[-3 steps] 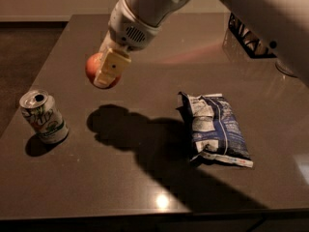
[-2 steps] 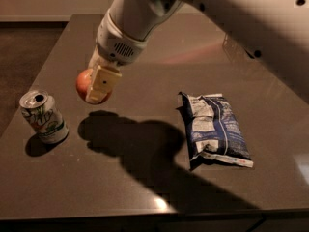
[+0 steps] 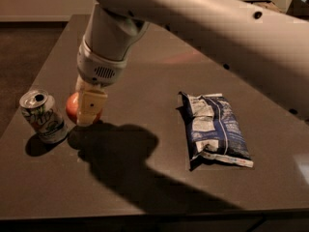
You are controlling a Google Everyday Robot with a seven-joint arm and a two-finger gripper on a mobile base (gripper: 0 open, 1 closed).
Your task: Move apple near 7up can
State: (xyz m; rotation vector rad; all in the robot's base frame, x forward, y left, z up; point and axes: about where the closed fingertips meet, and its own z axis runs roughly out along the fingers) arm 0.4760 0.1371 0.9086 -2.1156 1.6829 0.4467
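Closest to the near edge of the dark table (image 3: 159, 76), a broad shadow (image 3: 120, 153) spreads over the surface, running from the middle of the near edge up toward the left.

Farther in, near the left edge and closer to the near-left corner than to the far-left one, the 7up can (image 3: 42, 116) stands almost upright. It leans a little to the left, and its silver top with the opening faces up. Toward the right edge, about level with the can, a blue-white chip bag (image 3: 217, 129) lies flat with its long side running near to far. It is well apart from everything else.

Just beside the can, on the side away from the left edge, is the apple (image 3: 71, 106). A narrow gap shows between the two, so they do not touch. The gripper (image 3: 83, 117) comes down from above with its jaws pinching the apple. One cream-coloured finger (image 3: 91, 105) covers the apple's right side, and the other is hidden behind the fruit. The apple hangs a little above the table; it does not rest on the surface.

Beyond it, the white arm (image 3: 193, 18) rises from the gripper's wrist and crosses over the far edge toward the far-right corner.
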